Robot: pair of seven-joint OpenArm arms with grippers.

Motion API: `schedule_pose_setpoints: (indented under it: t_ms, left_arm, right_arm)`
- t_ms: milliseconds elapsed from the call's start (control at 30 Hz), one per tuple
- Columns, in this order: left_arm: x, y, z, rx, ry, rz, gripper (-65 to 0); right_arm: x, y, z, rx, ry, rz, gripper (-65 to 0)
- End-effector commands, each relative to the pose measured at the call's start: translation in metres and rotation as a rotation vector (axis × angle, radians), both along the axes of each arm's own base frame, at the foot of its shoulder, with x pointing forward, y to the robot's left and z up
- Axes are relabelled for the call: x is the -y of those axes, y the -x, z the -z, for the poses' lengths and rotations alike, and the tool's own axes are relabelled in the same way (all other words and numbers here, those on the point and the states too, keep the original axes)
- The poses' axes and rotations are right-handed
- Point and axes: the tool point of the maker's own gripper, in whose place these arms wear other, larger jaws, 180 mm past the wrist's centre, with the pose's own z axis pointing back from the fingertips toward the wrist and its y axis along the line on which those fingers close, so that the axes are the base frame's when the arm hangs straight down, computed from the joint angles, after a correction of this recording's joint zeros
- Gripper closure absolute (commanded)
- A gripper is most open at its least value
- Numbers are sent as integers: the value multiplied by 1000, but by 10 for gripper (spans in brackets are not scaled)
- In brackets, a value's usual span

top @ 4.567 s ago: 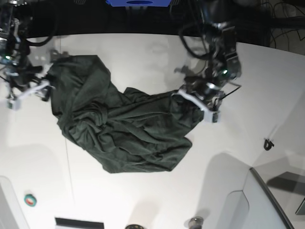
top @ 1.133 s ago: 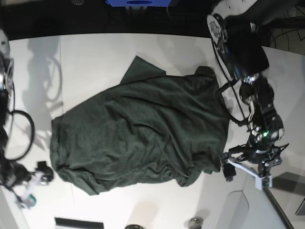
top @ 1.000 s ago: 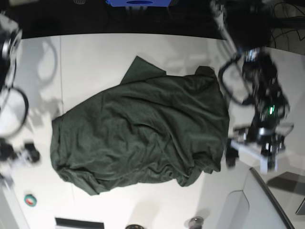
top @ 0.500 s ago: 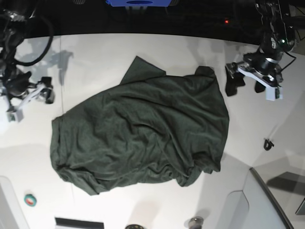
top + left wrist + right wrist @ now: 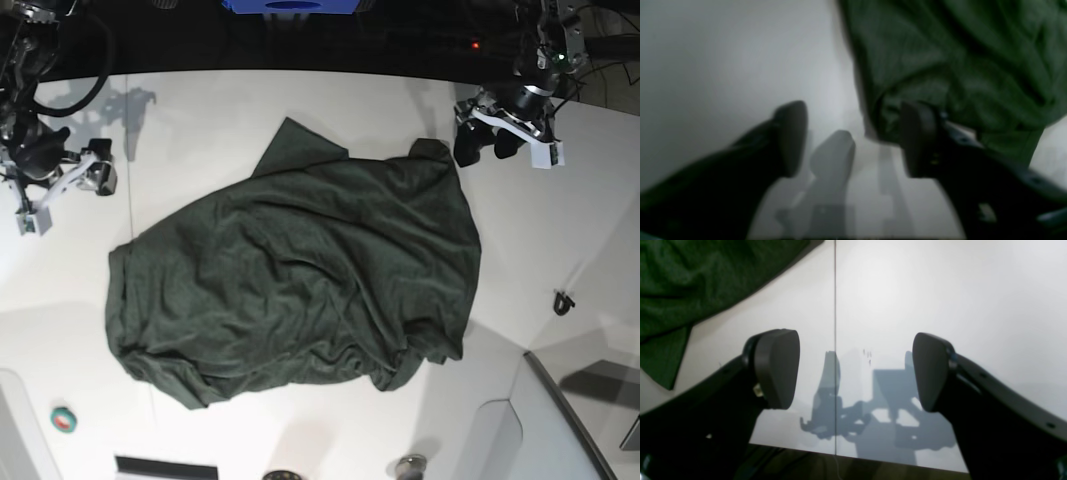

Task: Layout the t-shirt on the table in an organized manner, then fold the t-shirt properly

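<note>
T-shirt: we see the t-shirt (image 5: pixel 300 280) lying mid-bench, spread but rumpled, with bunched folds along its lower edge and one sleeve poking out at the top.
Bench: the white bench (image 5: pixel 330 110) is bare around the cloth; a thin seam line (image 5: pixel 835 340) crosses it.
Left tool: our left tool (image 5: pixel 490 142) hovers just beside the shirt's upper corner, jaws spread wide, gripping nothing.
Right tool: our right tool (image 5: pixel 60 185) hangs over bare bench, apart from the shirt's edge, jaws wide, empty.
Risk: we judge that pinching the doubled hem near the left tool could catch two layers, dragging the body askew.
Risk two: uneven pulls by the two tools would likely deepen the wrinkles.
</note>
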Motion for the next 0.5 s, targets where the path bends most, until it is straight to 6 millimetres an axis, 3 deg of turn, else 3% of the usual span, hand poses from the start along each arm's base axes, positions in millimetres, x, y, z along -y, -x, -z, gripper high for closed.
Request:
schedule_pose_setpoints:
  t_ms: [0, 67, 167, 367, 400, 467]
  left_arm:
    - [5, -5, -1, 10, -15, 33, -513]
    - [26, -9, 9, -13, -23, 100, -545]
    - [53, -21, 16, -9, 8, 126, -541]
    - [72, -43, 23, -4, -3, 137, -533]
    - [72, -45, 23, -5, -17, 144, -505]
    - [70, -49, 20, 4, -33, 151, -374]
  right_arm:
    - [4, -10, -11, 48, 7, -1, -494]
    - [4, -11, -12, 53, 8, -1, -494]
    - [4, -20, -14, 66, 3, 2, -494]
    - [9, -56, 8, 54, -81, 50, -494]
    - [13, -65, 11, 64, -94, 65, -494]
    - [19, -85, 15, 87, -127, 95, -494]
